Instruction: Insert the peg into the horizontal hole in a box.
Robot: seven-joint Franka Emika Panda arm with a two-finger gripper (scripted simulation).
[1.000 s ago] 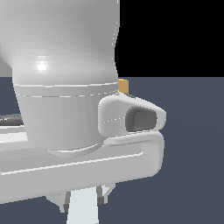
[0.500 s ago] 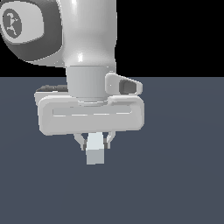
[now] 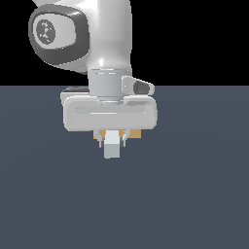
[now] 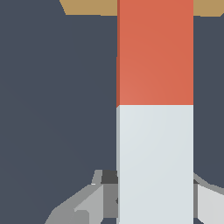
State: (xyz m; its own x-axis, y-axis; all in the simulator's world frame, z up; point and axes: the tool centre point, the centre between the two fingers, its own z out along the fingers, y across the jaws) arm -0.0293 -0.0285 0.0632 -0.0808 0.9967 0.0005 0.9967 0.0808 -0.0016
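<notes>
Your robot's hand (image 3: 112, 141) hangs low over the dark grey-blue surface (image 3: 194, 194), its two fingers (image 4: 89, 203) closed against the sides of the peg (image 4: 155, 109). In the wrist view you see the peg as a long square bar held at its pale grey half, with the orange-red half pointing away toward the tan box (image 4: 87, 6). In the exterior view the pale end of the peg faces you below the hand, and slivers of the box (image 3: 135, 133) show just behind the fingers. The hole cannot be seen in either view.
</notes>
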